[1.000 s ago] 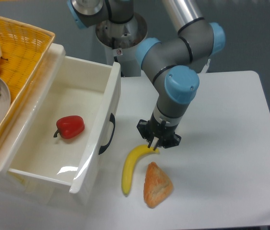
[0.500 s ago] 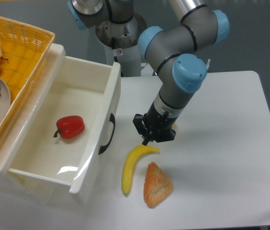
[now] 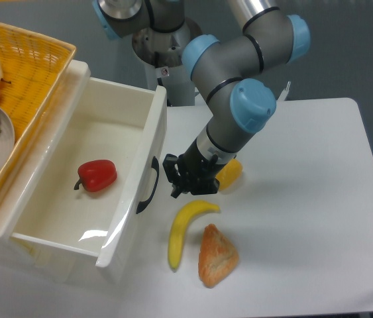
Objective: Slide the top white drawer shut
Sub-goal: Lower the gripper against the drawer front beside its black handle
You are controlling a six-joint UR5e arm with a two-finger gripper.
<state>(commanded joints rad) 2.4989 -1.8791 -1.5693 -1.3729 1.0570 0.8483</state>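
Observation:
The top white drawer [image 3: 144, 165] stands pulled far out of the small cabinet, its curved black handle [image 3: 149, 186] facing right. A red bell pepper [image 3: 97, 175] lies inside it. My gripper [image 3: 176, 192] hangs just right of the handle, a short gap away, fingers pointing down and drawn together with nothing between them.
A banana [image 3: 183, 228] and a brown bread piece [image 3: 216, 256] lie on the white table [image 3: 305, 199] below the gripper. An orange-yellow fruit [image 3: 229, 173] shows behind the wrist. A yellow wicker basket [image 3: 27, 66] with food sits on the cabinet at top left.
The gripper has risen a little from above the banana's tip and moved left toward the drawer handle, uncovering the orange-yellow fruit. The drawer, banana and bread have not moved.

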